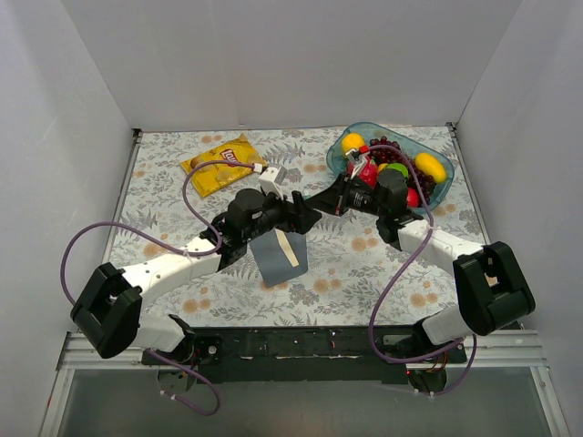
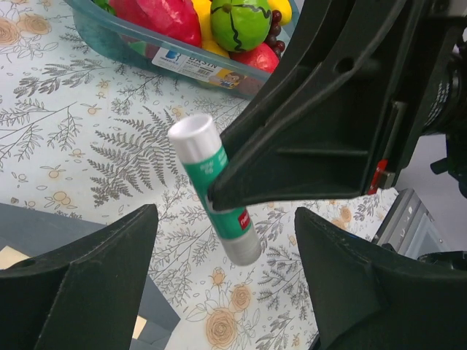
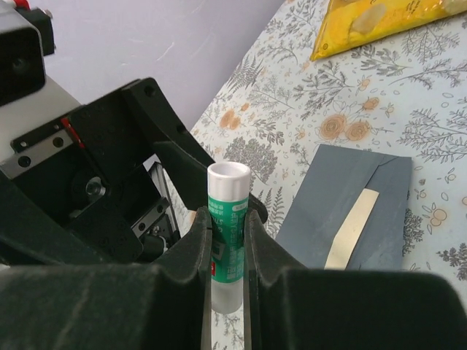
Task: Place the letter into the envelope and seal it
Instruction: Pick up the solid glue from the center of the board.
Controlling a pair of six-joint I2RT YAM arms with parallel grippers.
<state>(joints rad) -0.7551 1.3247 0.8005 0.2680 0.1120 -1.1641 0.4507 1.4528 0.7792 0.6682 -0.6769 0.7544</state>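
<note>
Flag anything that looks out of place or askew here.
The slate grey-blue paper envelope lies skewed to the edges of the floral-patterned table, and a cream strip shows across its face, so it looks unsealed. The right end effector grips a green-and-white glue stick. Nothing looks spilled or damaged.

Envelope (image 1: 273, 261) is laid at ctr of table (image 1: 364, 273), w/ letter (image 1: 291, 248) tucked in it, one strip exposed. Crisp bag (image 1: 221, 164) is located behind it, to the L. Fruit bowl (image 1: 446, 185) is positioned far R. Glue stick (image 3: 229, 186) is clamped in R gripper (image 3: 227, 219), near envelope's far edge.
</note>
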